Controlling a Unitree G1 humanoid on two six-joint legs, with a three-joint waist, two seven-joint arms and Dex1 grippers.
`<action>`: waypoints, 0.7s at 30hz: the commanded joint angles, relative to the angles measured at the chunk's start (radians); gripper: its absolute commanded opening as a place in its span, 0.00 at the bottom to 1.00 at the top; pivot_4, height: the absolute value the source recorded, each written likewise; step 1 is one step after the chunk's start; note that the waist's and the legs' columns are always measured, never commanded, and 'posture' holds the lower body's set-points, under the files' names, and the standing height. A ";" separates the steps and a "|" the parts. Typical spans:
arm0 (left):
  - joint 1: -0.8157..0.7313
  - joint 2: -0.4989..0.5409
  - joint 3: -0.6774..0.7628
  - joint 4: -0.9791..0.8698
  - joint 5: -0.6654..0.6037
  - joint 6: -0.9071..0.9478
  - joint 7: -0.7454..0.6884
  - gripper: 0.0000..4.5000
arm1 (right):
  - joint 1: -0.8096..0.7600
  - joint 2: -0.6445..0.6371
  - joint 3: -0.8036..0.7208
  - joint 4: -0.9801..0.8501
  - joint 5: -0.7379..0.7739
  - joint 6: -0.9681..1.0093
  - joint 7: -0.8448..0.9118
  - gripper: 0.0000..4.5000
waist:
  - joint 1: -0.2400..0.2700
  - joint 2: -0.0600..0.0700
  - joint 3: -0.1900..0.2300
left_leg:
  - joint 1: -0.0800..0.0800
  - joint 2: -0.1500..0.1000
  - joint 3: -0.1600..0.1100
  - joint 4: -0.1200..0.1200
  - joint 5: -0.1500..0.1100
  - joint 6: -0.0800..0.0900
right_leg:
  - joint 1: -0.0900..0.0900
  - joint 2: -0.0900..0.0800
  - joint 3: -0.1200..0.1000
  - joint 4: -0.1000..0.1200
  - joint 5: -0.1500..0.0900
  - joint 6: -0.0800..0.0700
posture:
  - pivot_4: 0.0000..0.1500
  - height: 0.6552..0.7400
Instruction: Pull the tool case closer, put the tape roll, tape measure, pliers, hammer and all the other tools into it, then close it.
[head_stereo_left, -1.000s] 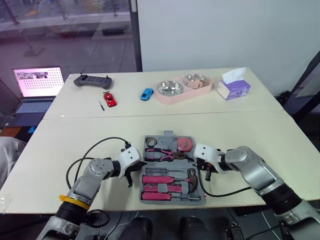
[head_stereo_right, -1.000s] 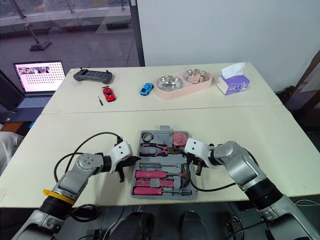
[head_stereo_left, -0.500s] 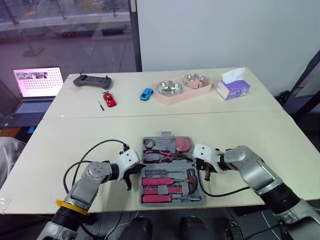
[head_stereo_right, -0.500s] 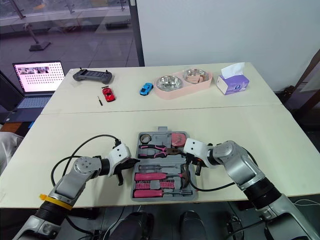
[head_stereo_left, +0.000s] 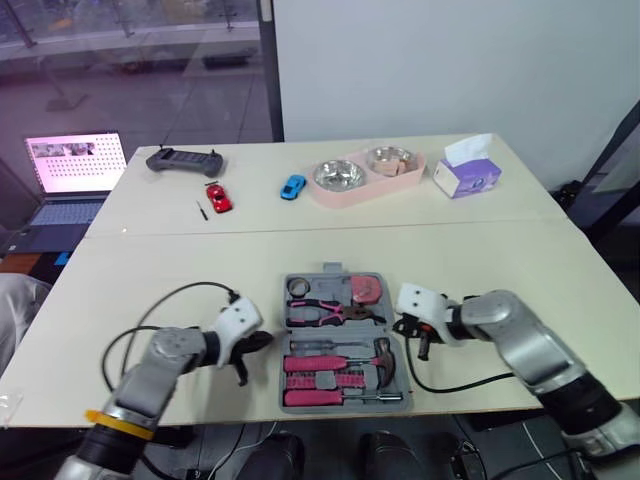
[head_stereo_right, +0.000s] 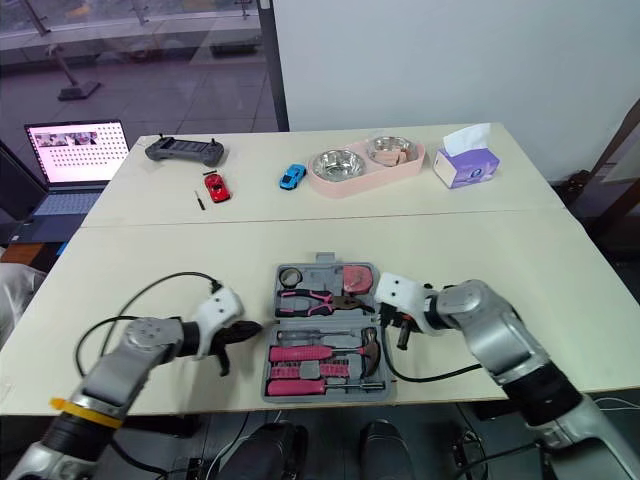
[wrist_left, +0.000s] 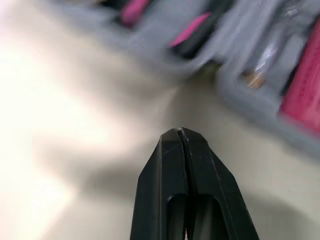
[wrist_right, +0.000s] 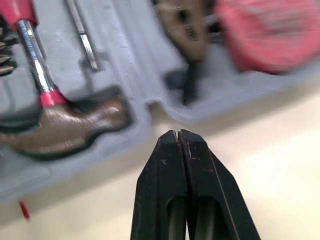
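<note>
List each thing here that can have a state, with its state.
Grey plastic tool case: open, tools seated inside.
Left gripper: shut, empty, beside the case.
Right gripper: shut, empty, beside the case.
Dark laptop: open, screen lit.
Purple tissue box: tissue sticking out.

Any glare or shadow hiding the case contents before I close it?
Left eye view: even light on the tool case, no glare inside it. Left wrist view: bright washed patch on the table, a shadow beside the left gripper. Right wrist view: sheen on the hammer, nothing hidden.
</note>
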 joint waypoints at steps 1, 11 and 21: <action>0.020 0.060 0.093 -0.093 -0.089 0.051 -0.038 0.00 | 0.057 -0.037 -0.127 -0.130 0.074 0.038 0.000 0.01 | 0.001 0.000 0.000 | 0.000 0.000 0.000 0.000 0.000 0.000 | 0.000 0.000 0.000 -0.001 0.000 0.000 | 1.00 1.00; 0.193 0.008 0.124 -0.180 -0.277 -0.209 -0.205 0.00 | 0.158 0.032 -0.357 -0.308 0.288 0.212 -0.076 0.01 | -0.002 0.000 0.000 | 0.000 0.001 0.000 0.000 0.000 0.000 | 0.000 -0.002 0.002 -0.004 -0.002 -0.003 | 1.00 1.00; 0.173 -0.081 -0.095 -0.061 -0.254 -0.343 -0.329 0.00 | 0.219 0.066 -0.415 -0.401 0.426 0.376 -0.188 0.01 | 0.025 0.000 0.001 | -0.001 0.002 0.002 0.002 -0.001 -0.001 | 0.002 -0.002 0.003 -0.005 -0.002 -0.005 | 1.00 1.00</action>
